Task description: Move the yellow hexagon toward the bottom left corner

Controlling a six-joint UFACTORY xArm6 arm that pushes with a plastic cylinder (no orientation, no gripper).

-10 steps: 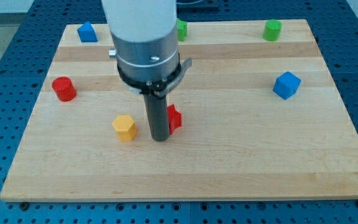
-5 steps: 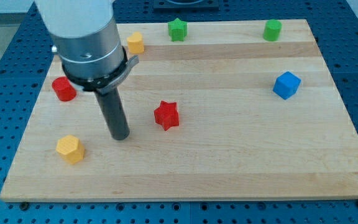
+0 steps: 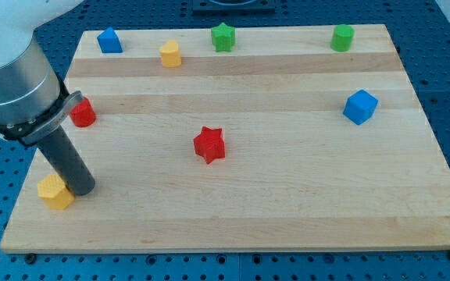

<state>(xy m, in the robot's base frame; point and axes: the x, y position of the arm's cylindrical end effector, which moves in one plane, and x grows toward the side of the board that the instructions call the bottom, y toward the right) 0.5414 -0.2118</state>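
Observation:
The yellow hexagon [image 3: 55, 191] lies near the board's bottom left corner, close to the left edge. My tip [image 3: 81, 188] rests on the board right against the hexagon's right side. The dark rod rises from there up and to the left into the grey arm body, which hides part of the red cylinder [image 3: 83, 112].
A red star [image 3: 208, 144] lies mid-board. A blue cube [image 3: 360, 106] is at the right. Along the top are a blue block [image 3: 109, 40], a small yellow block [image 3: 170, 54], a green star [image 3: 223, 37] and a green cylinder [image 3: 341, 37]. The wooden board [image 3: 287, 203] ends at blue perforated table.
The yellow hexagon has slid left and down toward the bottom left corner. My tip has followed it left, from mid-board to the left edge area.

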